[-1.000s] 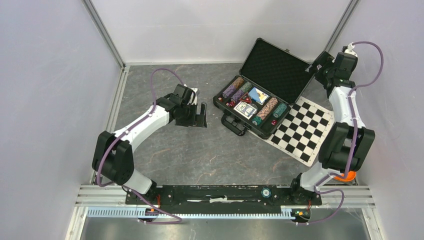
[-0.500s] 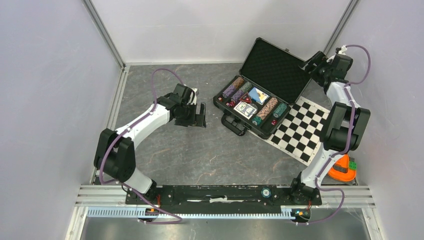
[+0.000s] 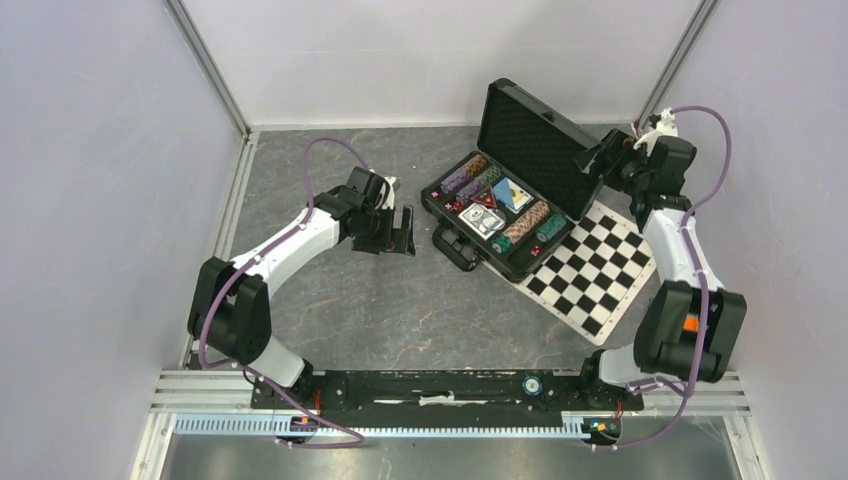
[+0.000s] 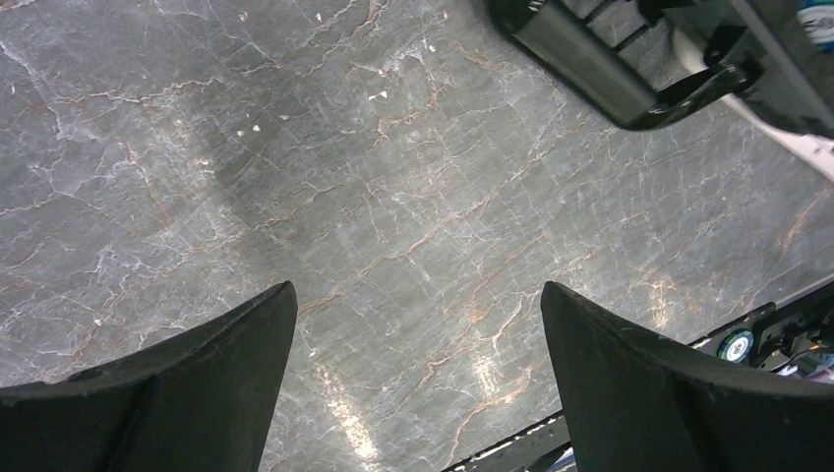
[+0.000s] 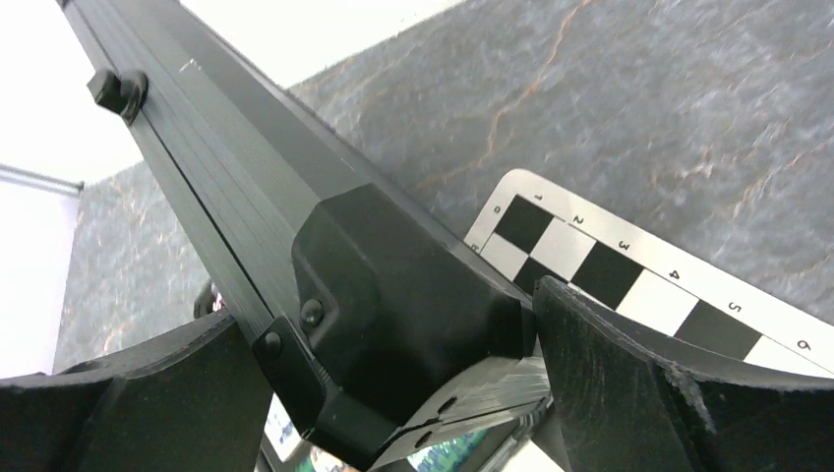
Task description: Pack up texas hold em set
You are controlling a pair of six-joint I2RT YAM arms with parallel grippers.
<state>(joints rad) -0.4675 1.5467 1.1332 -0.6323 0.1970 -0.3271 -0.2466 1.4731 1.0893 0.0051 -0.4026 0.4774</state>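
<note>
Now closing case (image 3: pixel 530 140), open with chips (image 3: pixel 532 217) inside: right gripper (image 5: pixel 388 315) astride lid (image 5: pixel 246 167) corner, jaws apart; left gripper (image 4: pixel 418 295) left of case, jaws apart, empty. Next, probably: swing lid down, latch.

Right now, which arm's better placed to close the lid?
Right. The right claw has the lid corner between its fingers; the left claw hangs open over the table, short of the handle.

The case (image 3: pixel 497 259) stands with its lid (image 3: pixel 530 148) raised at the back. Chips (image 3: pixel 530 220), card decks (image 3: pixel 510 192) and dice (image 3: pixel 455 205) lie inside it. The mat (image 3: pixel 590 280) lies right of the case, partly under it. The left gripper (image 3: pixel 402 232) hangs left of the case; the right gripper (image 3: pixel 590 160) straddles the lid's right corner.
</note>
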